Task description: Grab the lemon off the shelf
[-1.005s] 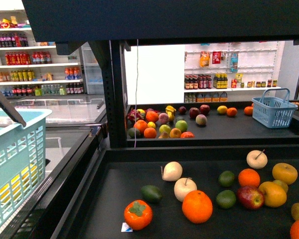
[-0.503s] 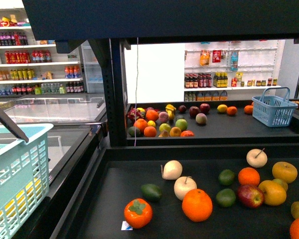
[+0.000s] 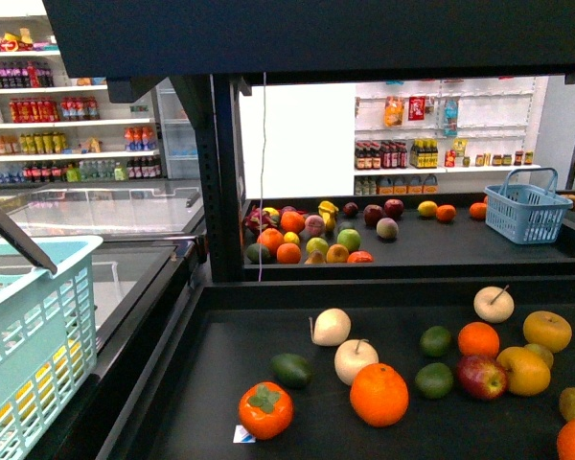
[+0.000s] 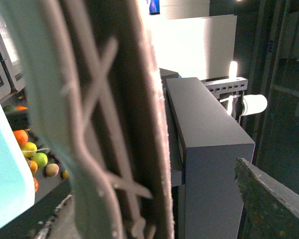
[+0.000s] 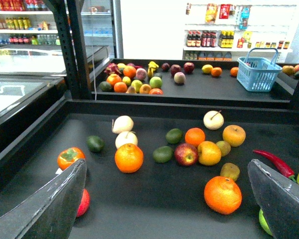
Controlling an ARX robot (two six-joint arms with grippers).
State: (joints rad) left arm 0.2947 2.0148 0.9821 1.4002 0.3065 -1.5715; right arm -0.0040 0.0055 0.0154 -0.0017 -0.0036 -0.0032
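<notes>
The shelf (image 3: pixel 297 292) is a black metal-framed stand with shallow black trays. A small bright-yellow oval fruit, the lemon (image 3: pixel 427 210), lies on the far tray beside an orange; it also shows in the right wrist view (image 5: pixel 207 68). My right gripper (image 5: pixel 167 199) is open and empty above the near tray, far short of the lemon. My left gripper (image 4: pixel 154 209) holds the teal basket by its handle. Neither gripper shows in the front view.
A teal basket (image 3: pixel 29 326) fills the lower left. The near tray holds oranges (image 3: pixel 379 396), a persimmon (image 3: pixel 265 410), cream apples (image 3: pixel 356 361), limes and a red apple (image 3: pixel 482 378). A fruit pile (image 3: pixel 302 240) and a blue basket (image 3: pixel 527 211) sit on the far tray.
The teal basket at the left has dropped lower in the front view. The fruit on the trays has not moved.
</notes>
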